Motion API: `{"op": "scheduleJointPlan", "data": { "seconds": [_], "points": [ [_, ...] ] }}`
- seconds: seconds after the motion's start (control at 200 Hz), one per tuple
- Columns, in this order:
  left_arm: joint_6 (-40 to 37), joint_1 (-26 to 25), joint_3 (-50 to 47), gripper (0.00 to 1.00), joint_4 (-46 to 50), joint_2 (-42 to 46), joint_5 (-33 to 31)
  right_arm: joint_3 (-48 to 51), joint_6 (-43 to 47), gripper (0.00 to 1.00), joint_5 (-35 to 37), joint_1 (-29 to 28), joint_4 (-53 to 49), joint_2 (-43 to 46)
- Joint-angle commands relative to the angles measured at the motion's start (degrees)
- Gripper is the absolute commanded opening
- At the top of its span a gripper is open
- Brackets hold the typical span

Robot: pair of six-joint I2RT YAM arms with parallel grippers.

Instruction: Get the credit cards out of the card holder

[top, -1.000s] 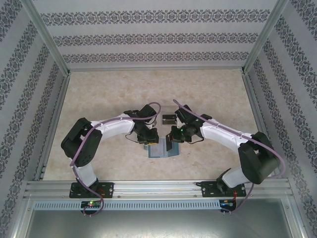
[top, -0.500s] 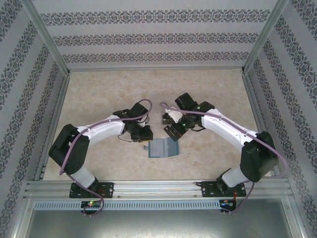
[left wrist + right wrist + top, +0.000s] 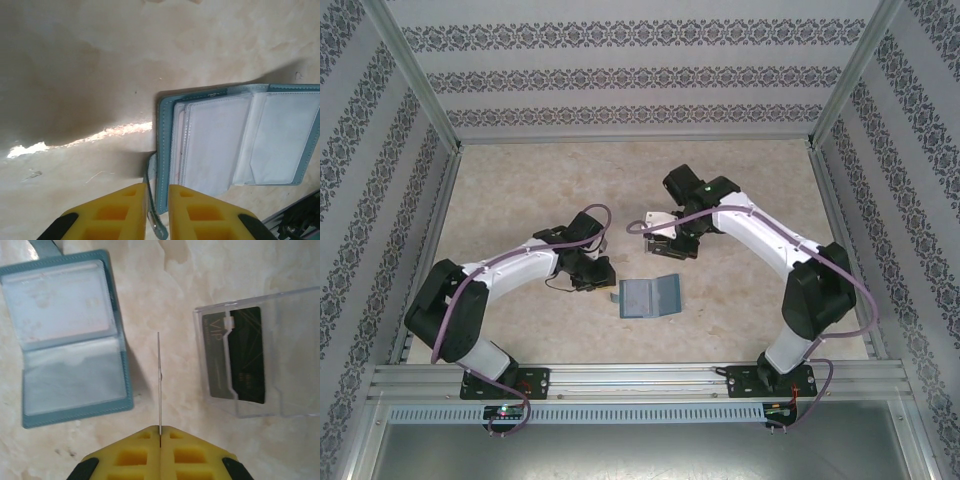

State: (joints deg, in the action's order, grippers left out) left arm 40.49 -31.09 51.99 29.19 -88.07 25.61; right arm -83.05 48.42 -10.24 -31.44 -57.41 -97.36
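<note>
Open card holder (image 3: 650, 296) on marbled table (image 3: 520, 190), left gripper (image 3: 608, 282) just beside it (right gripper (image 3: 653, 232) farther back)

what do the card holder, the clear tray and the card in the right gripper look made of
The card holder: probably faux leather, matte teal with a stitched rim; its pockets are glossy clear film. The clear tray: rigid transparent plastic, the table and a dark card show through it. The card in the right gripper: seen edge-on, thin and straight, likely stiff plastic.

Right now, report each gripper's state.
Left gripper: nearly shut over the tab of the holder; grip cannot be told.
Right gripper: shut on a card.
</note>
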Motion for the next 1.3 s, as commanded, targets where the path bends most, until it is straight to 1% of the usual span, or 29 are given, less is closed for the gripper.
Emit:
{"op": "scheduleJointPlan", "data": {
  "seconds": [0.0,0.125,0.24,0.804,1.074,1.299],
  "points": [
    [0.24,0.92,-1.15,0.19,-1.04,2.07,-1.12,-4.65,7.3,0.0,1.68,0.88,-4.94,-2.76],
    [1.22,0.99,-2.35,0.19,-1.72,3.02,-1.49,-9.91,9.34,0.0,2.23,1.62,-7.44,-7.01],
    [1.86,1.05,-3.04,0.2,-1.85,3.67,-1.8,-15.36,10.1,0.0,1.29,2.86,-10.26,-10.64],
    [3.13,1.57,-5.39,0.21,-3.09,5.69,-2.69,-35.43,14.68,0.0,1.02,4.37,-19.9,-26.97],
    [3.18,2.1,-5.66,0.21,-3.09,6.33,-2.67,-39.85,14.7,0.0,-0.67,4.93,-23.88,-32.3],
    [3.26,2.42,-6.23,0.21,-3.52,6.48,-2.43,-39.94,14.26,0.0,-2.95,4.78,-24.79,-34.6]
  ]
}}
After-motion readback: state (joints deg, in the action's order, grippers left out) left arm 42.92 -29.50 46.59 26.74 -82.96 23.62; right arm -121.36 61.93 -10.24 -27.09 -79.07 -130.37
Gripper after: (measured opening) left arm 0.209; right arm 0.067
